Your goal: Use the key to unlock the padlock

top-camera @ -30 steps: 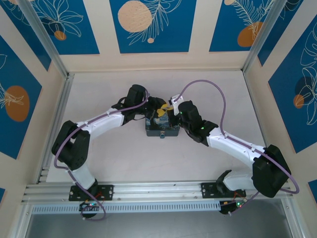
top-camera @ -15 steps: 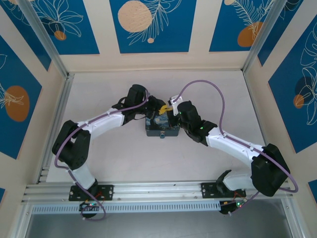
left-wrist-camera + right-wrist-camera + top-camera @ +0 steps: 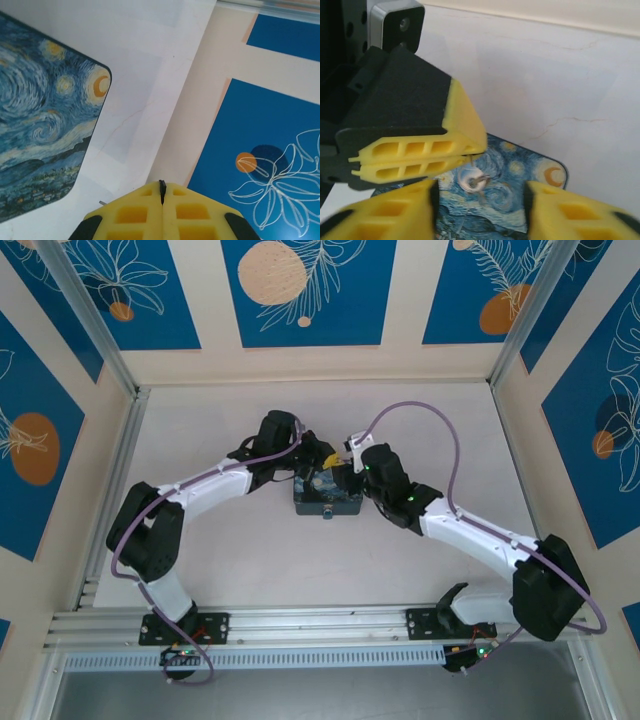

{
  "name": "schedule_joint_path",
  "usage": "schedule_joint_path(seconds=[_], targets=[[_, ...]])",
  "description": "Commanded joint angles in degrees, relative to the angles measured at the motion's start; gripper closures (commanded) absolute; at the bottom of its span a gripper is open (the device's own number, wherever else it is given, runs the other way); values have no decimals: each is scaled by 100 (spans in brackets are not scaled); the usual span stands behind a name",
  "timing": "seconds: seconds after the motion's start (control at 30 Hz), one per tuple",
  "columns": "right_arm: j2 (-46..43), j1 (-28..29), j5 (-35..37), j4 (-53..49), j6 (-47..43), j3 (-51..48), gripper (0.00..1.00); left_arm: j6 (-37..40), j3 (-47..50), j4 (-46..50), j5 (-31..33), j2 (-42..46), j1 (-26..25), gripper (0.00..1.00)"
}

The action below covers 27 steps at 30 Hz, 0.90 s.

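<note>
The left gripper [image 3: 161, 189] is clamped on the key [image 3: 474, 182] above the box [image 3: 45, 135], and the key's silvery end hangs below the fingertips. The right gripper [image 3: 480, 195] stands open just beside it.

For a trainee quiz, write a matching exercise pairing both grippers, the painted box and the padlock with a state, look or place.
Things:
1. left gripper
2. right gripper
3. box
4. padlock

Descriptions:
A. open
B. at the box's near edge
C. shut
D. starry-night painted lid

Pairs: 1-C, 2-A, 3-D, 4-B
</note>
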<state>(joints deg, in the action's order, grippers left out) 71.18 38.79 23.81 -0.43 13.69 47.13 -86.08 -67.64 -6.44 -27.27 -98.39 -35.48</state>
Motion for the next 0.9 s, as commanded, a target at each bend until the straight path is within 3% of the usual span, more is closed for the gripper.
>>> schedule_joint_path(seconds=[0.0, 0.1, 0.3, 0.4, 0.57, 0.7, 0.87], targets=[[-602, -304, -155, -294, 479, -19, 39, 760, 48, -154, 181, 58, 62, 100], [-813, -696, -520, -803, 1001, 122, 34, 1297, 110, -235, 287, 151, 129, 100], [-615, -1538, -1462, -1602, 2125, 537, 9, 2719, -85, -42, 477, 315, 141, 100], [-500, -1933, -2344, -1613, 2298, 577, 7, 3402, -149, 83, 536, 410, 150, 100], [-656, -2541, -3704, -259, 3234, -129, 5, 4246, 31, -24, 644, 689, 142, 100], [-337, -2881, -4836, 1393, 4389, -615, 12, 4391, 511, -849, 624, 969, 149, 100], [211, -2777, -5286, 2978, 5405, -820, 25, 4161, 1063, -1952, 876, 1227, 141, 100]])
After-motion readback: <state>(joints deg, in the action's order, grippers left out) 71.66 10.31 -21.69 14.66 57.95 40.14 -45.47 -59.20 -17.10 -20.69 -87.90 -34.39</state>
